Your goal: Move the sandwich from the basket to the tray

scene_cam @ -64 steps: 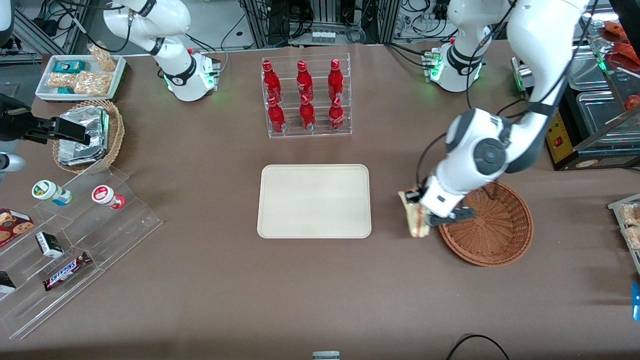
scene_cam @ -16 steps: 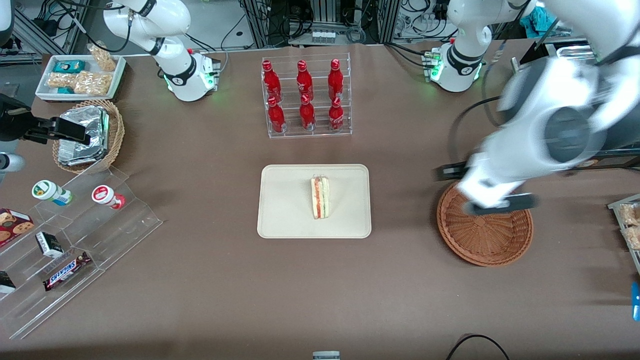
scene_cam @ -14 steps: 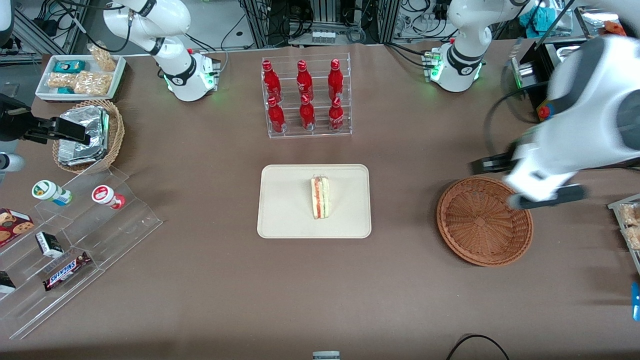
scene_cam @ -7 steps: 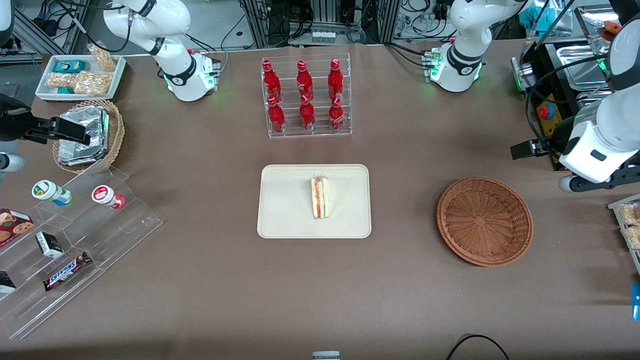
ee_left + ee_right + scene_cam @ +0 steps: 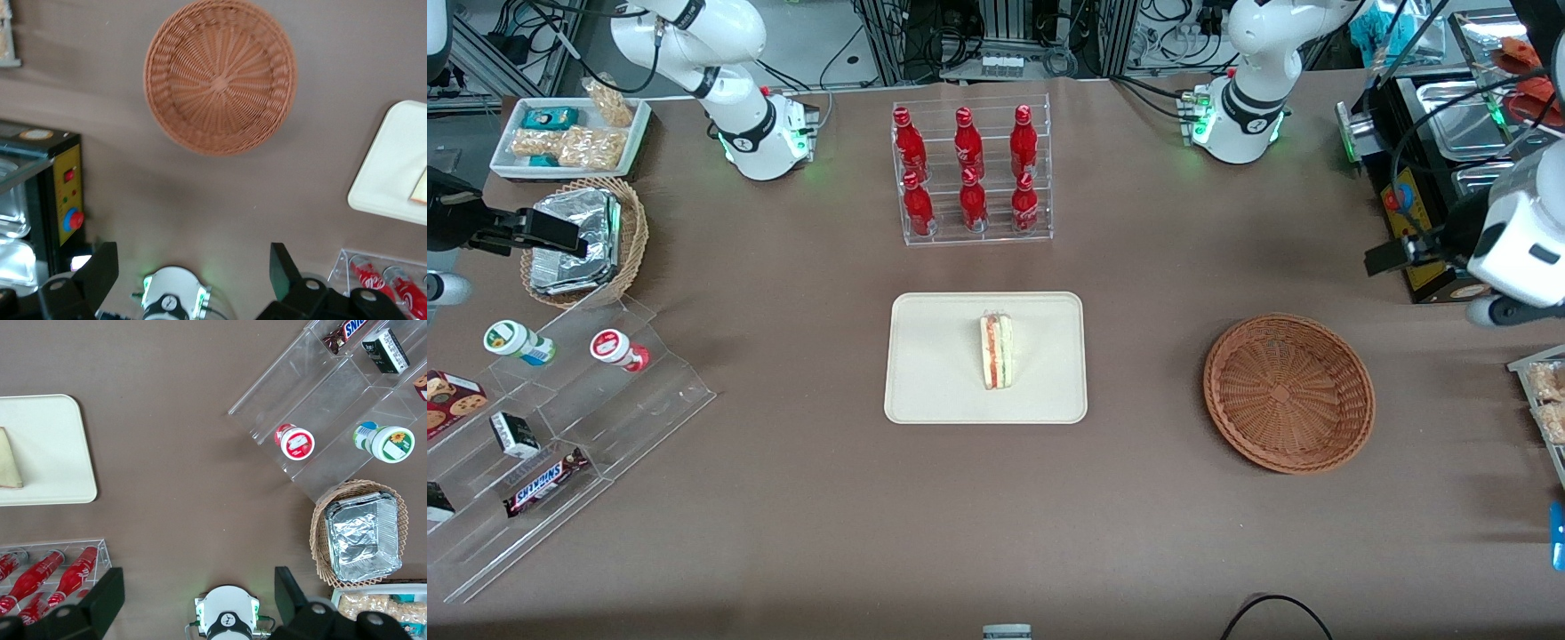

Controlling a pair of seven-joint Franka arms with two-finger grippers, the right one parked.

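woven wicker basket (image 5: 1288,392), matt smooth tray (image 5: 934,356)

Reddish-brown woven basket (image 5: 1288,393), cream tray (image 5: 934,356), red-and-green-striped sandwich (image 5: 996,350), black gripper (image 5: 193,273)

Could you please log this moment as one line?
sandwich: on tray | basket: empty | gripper: open, high above table, toward working arm's end

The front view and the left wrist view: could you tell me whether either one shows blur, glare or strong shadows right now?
Front view: sharp and evenly lit; the sandwich on the tray and the basket cast only faint shadows. Left wrist view: softer; the open gripper hangs high above the table, green base lights glowing.
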